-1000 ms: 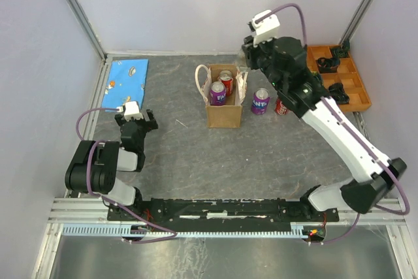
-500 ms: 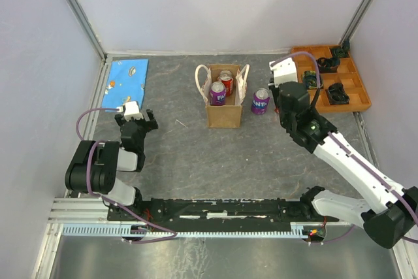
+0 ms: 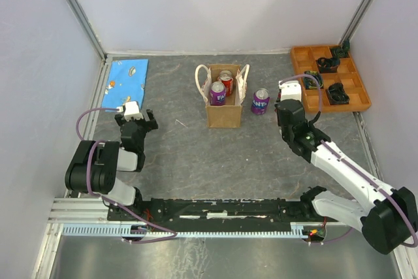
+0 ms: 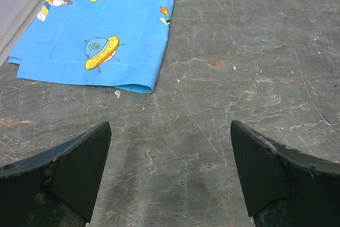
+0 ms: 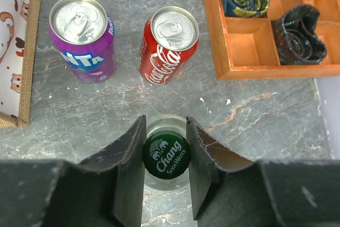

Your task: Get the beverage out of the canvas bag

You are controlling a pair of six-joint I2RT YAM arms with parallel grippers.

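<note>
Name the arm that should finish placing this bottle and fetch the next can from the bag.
Right. The right gripper grips the Chang bottle near the canvas bag, which holds two cans. The left gripper is open, empty, facing the blue cloth.

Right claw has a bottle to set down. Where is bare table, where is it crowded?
Bare: the wide table on the near side of the canvas bag, and between blue cloth and bag. Crowded: between bag and orange tray, where purple can and red can stand.
</note>
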